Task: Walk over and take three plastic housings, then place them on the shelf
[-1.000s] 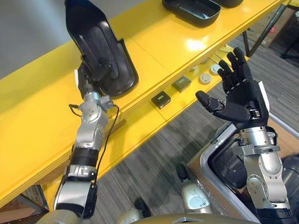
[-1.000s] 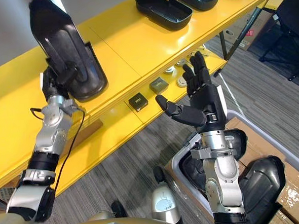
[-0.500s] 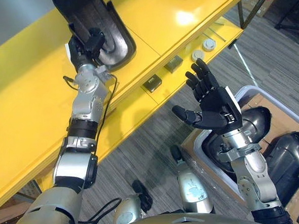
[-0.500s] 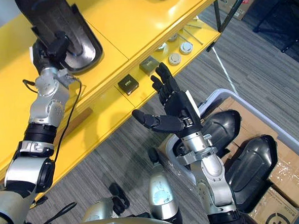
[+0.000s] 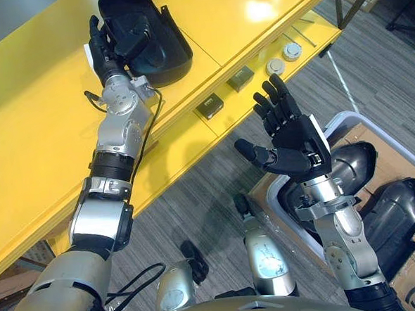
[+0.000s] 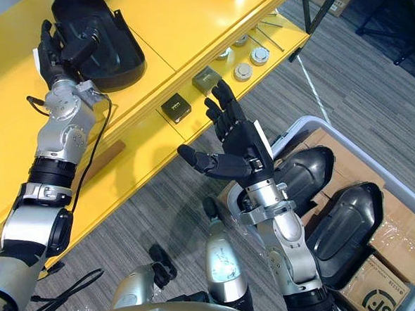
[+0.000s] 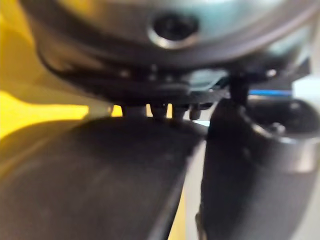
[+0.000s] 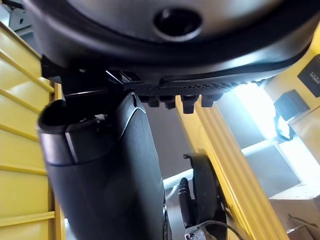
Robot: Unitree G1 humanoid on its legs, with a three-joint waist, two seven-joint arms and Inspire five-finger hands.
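My left hand (image 5: 108, 54) is letting go of the left rim of the housing (image 5: 160, 44), which lies on the shelf (image 5: 37, 131) near its front edge, with bare shelf to the left. My right hand (image 5: 300, 150) is spread over open floor (image 5: 196, 198).

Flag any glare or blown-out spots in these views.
Left eye view: glare patch on the yellow shelf top, beyond the housing being released by the left hand. Right wrist view: blown-out white patch beside the shelf's yellow edge. Left wrist view: housing reads dark against bright yellow shelf.
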